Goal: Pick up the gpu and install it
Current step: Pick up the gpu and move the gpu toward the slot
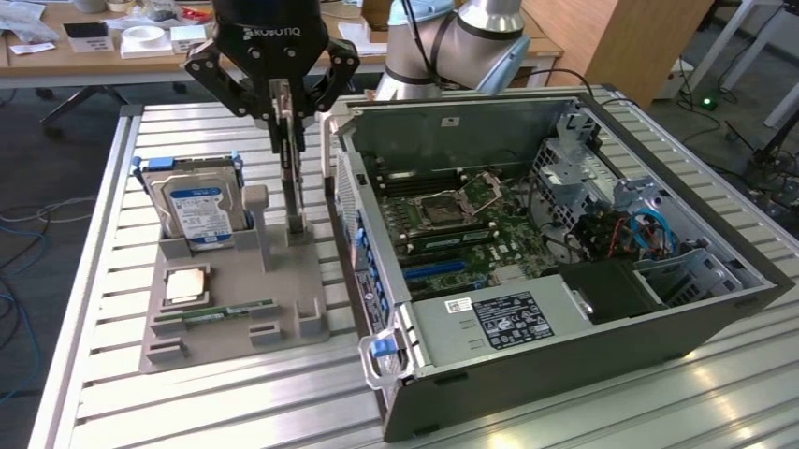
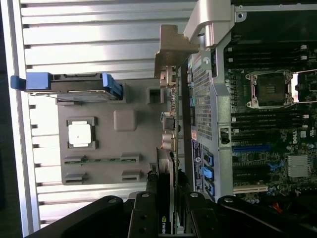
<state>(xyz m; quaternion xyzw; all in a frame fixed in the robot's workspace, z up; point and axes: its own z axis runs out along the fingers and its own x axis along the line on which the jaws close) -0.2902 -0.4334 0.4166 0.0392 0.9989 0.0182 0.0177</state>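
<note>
Edge-on gpu (image 1: 295, 187) in grip of end effector (image 1: 286, 117) (low end within holder (image 1: 225, 327))

Table (image 1: 238, 412) is ribbed metal; holder (image 1: 215, 342) matt plastic.

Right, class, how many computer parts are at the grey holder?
4: hard drive upright; processor flat near it; memory stick beside the processor; graphics card upright in the gripper. None looks hidden.
</note>
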